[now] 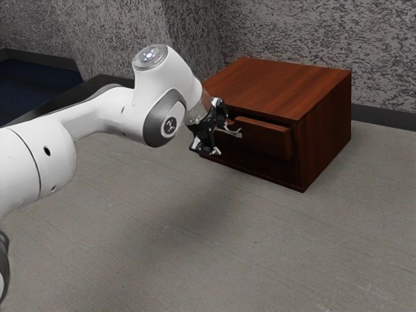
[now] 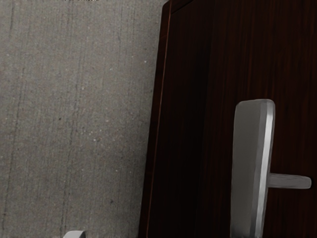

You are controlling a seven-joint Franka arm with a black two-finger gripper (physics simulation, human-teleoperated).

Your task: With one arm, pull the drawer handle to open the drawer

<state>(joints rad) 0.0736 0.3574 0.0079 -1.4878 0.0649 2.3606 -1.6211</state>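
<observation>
Near the far edge of the grey floor [image 1: 227, 247], close to the speckled wall [image 1: 292, 32] and toward the exterior view's right, a reddish-brown wooden cabinet [image 1: 279, 84] is shown standing upright. Its single drawer [image 1: 263, 138] is set in the face turned toward the arm. The drawer front is seen a little forward of the cabinet's face, with a dark gap above its top edge. A silver bar handle [image 1: 233, 132] is fixed at the end of the drawer front nearest the arm.

The white arm [image 1: 97, 120] is brought in from the exterior view's left and is stretched low across the floor toward the cabinet. The black hand [image 1: 218, 133] is placed right at the handle, level with the drawer front. Whether the hand is apart or clamped on the handle cannot be told from either view.

From the wrist view, the dark wood of the drawer front is seen at close range, with bare floor beside its edge. The handle is shown as a flat pale bar held off the wood by a short post [image 2: 290, 181].
</observation>
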